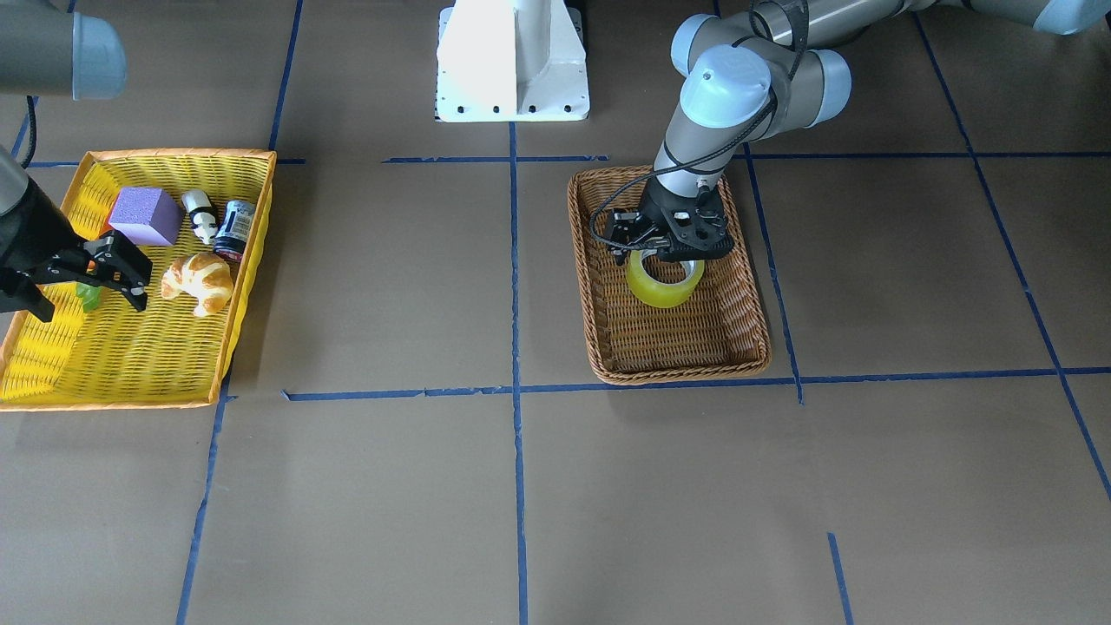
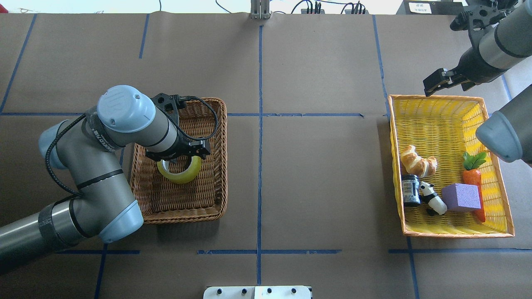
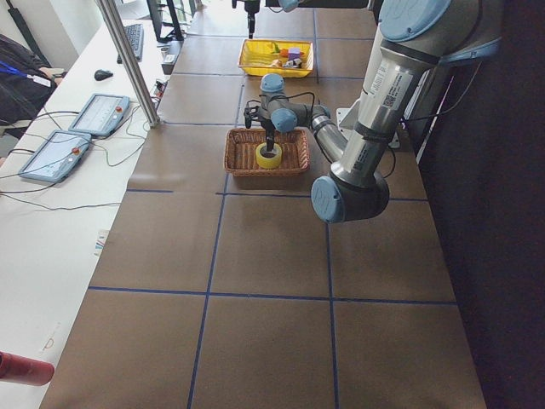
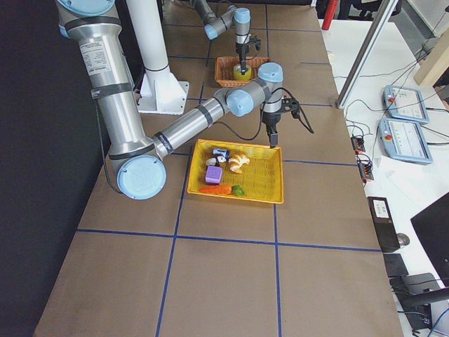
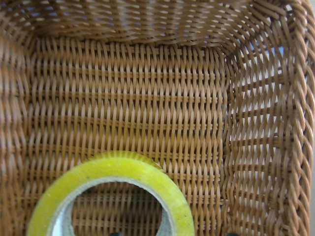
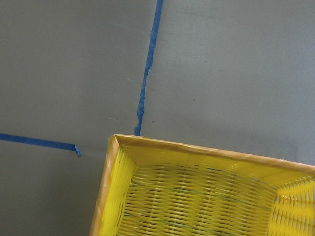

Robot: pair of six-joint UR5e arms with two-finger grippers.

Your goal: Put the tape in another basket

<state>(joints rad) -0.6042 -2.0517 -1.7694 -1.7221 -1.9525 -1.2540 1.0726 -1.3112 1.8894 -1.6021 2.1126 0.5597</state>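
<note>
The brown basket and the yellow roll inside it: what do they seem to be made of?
The brown basket looks like woven wicker or rattan, matt to slightly glossy: interlaced strands and a braided rim show. It may also be plastic imitation. The yellow roll looks like translucent plastic packing tape, glossy, wound on a pale grey-white core, probably cardboard or plastic.

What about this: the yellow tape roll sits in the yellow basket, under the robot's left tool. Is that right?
Not quite, the basket is wrong. The tape sits in the brown wicker basket, under the left tool. The overhead view shows it.
</note>
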